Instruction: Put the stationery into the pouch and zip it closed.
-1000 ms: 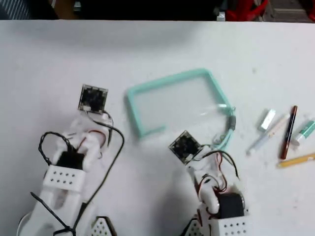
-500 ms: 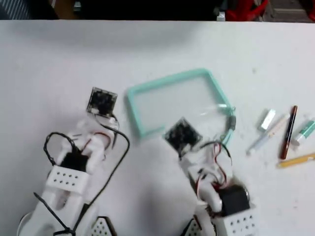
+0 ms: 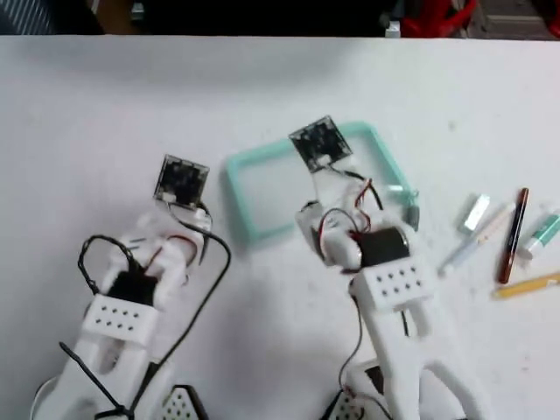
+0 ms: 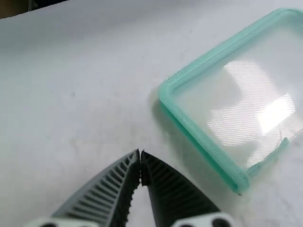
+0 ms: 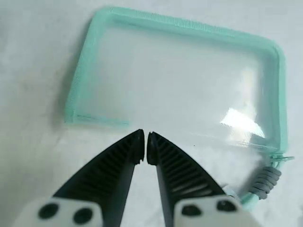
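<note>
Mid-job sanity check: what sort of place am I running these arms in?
Most likely a robotics lab or workshop bench. A left arm and a right arm with bare wiring stand at a plain white table, where only a clear pouch and some pens are laid out.

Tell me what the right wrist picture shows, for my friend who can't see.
The right arm's black tool, shut, hangs above a see-through pouch with a mint-green edge, lying on a white table. A grey zipper pull sits at one corner.
</note>
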`<state>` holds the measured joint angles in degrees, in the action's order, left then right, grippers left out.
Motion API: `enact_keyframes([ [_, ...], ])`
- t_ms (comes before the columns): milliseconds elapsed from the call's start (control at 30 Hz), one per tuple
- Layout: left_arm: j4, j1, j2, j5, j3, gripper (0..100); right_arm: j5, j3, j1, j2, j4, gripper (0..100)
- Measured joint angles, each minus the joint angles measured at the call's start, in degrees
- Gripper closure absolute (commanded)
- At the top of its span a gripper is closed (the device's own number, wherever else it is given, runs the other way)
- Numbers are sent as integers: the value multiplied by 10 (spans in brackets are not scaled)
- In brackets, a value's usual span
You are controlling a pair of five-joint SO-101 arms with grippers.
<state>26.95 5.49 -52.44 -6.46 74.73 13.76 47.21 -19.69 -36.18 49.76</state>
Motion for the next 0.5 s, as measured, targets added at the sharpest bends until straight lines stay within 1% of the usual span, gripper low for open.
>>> enact_keyframes([
  [67, 0, 0, 0, 0, 0, 973, -2, 22, 22, 17, -35, 971],
  [167, 0, 0, 0, 0, 0, 973, -4, 34, 51, 19, -60, 974],
  [333, -1, 0, 0, 0, 0, 973, -4, 35, 76, 19, -67, 974],
  [500, -1, 0, 0, 0, 0, 973, -4, 35, 131, 19, -77, 971],
])
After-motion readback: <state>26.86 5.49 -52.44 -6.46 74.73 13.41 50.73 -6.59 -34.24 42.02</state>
